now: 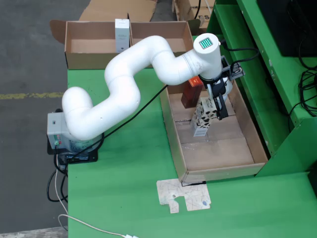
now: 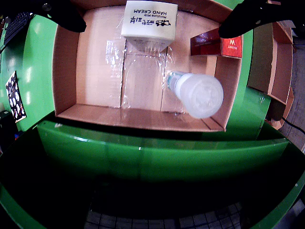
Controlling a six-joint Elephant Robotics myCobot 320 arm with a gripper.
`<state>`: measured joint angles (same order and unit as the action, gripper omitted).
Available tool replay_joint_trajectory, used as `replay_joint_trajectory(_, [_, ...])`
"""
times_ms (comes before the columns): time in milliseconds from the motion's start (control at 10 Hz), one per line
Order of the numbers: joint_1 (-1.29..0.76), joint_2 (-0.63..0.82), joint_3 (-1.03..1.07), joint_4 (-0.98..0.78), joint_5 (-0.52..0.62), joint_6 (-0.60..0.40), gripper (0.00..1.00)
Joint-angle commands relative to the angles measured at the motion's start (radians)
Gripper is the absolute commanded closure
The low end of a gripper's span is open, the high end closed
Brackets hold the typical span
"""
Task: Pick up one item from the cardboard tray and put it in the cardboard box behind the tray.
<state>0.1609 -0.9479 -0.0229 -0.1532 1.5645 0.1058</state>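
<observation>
A white myCobot arm (image 1: pixel 124 84) reaches across a green table (image 1: pixel 129 188) and holds its gripper (image 1: pixel 218 101) over the far end of a long cardboard tray (image 1: pixel 174 139), seen from the fixed overhead camera. Directly beneath the gripper stands a white carton with black spots (image 1: pixel 202 119), and just beside the gripper, toward the arm's base, a dark red box (image 1: pixel 191 94) stands upright against the tray wall. The camera riding on the gripper looks straight down into the tray: its two dark fingers (image 2: pixel 252 16) sit spread at the upper corners of that view, well apart and closed on nothing. Between them lies a white hand cream carton (image 2: pixel 148 21), with the red box (image 2: pixel 217 45) under the right-hand finger and a clear bottle with a frosted white cap (image 2: pixel 199 94) lower in the view, nearer the tray's end wall. Beyond the tray, well away from the gripper, an open cardboard box (image 1: pixel 99 47) rests at the table's far edge with a tall white carton (image 1: pixel 122 34) standing inside it. A flattened printed carton (image 1: pixel 184 196) lies on the table just off the tray's near end.
</observation>
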Motion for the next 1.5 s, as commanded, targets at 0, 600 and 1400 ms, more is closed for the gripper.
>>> replay_joint_trajectory(0, [0.004, 0.045, 0.023, -0.027, 0.006, 0.006, 0.00])
replay_joint_trajectory(600, [-0.006, 0.052, 0.023, -0.049, 0.014, 0.003, 0.00])
replay_joint_trajectory(1400, [-0.016, 0.048, 0.023, -0.063, 0.013, 0.003, 0.00])
